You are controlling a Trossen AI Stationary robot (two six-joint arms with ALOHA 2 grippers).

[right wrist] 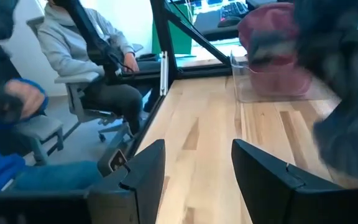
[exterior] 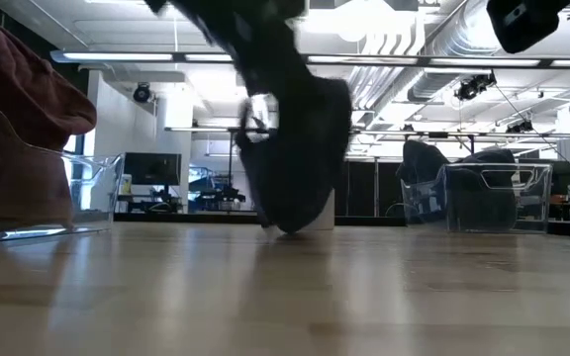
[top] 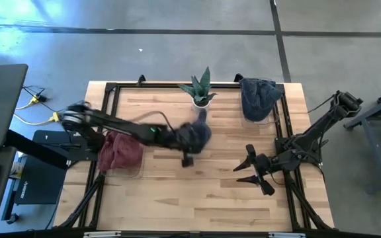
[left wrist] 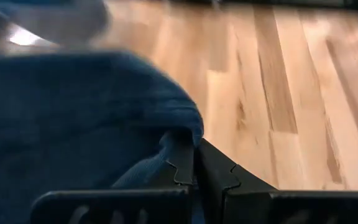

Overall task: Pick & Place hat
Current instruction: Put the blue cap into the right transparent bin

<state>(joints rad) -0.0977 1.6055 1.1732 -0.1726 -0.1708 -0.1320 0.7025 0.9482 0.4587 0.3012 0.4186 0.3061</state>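
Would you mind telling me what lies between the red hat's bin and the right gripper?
In the high view, the left gripper, shut on a dark blue hat, hangs between the red hat's bin and the open right gripper.

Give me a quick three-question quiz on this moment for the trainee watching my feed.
1. True or false: the left gripper is shut on the dark blue hat.
2. Which hat lies in the clear bin on the table's left side? A) maroon hat B) green hat C) white hat
3. Fill in: the right gripper waits at the table's right side with its fingers ____.

Key: 1 true; 2 A; 3 open.
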